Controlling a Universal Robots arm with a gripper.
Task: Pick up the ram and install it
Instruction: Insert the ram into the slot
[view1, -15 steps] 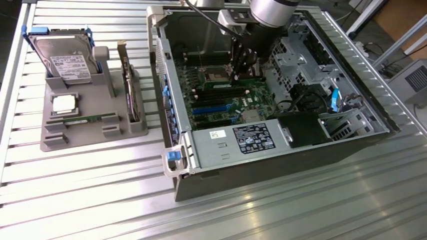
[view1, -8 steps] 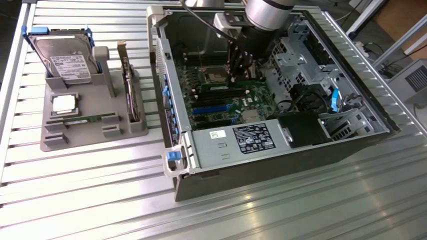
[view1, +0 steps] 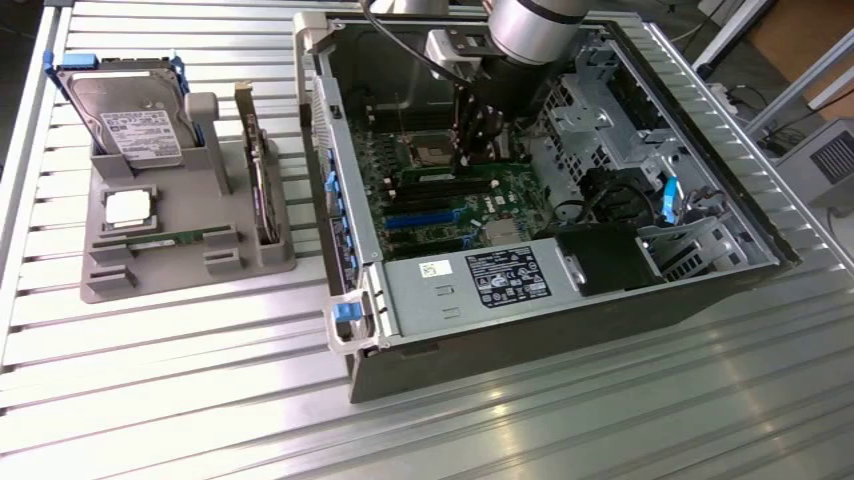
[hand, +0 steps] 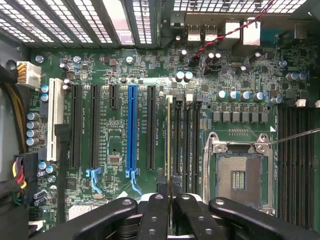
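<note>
Plainly, little writing can be read. The white-and-black label (view1: 510, 277) on the power supply, at six o'clock inside the open case (view1: 534, 330), carries print too fine for us to make out. So does the sticker on the hard drive (view1: 134, 125). The motherboard's white lettering beside the blue slot (hand: 132, 127) is also illegible.

In the wrist view we see the gripper (hand: 169, 184) with its jaws narrow, pinching the ram (hand: 168, 135). The stick shows edge-on as a thin olive line running along the memory slots (hand: 187, 140), beside the CPU socket (hand: 239, 177). Its chips and any marking are hidden from us, and we cannot tell whether its lower edge touches a slot.

In the exterior view the gripper (view1: 470, 150) reaches down at twelve o'clock within the case. At nine o'clock from the case, the grey holder (view1: 147, 285) keeps the drive, a silver chip (view1: 130, 206), a card (view1: 267, 185) and another green strip (view1: 171, 240).
</note>
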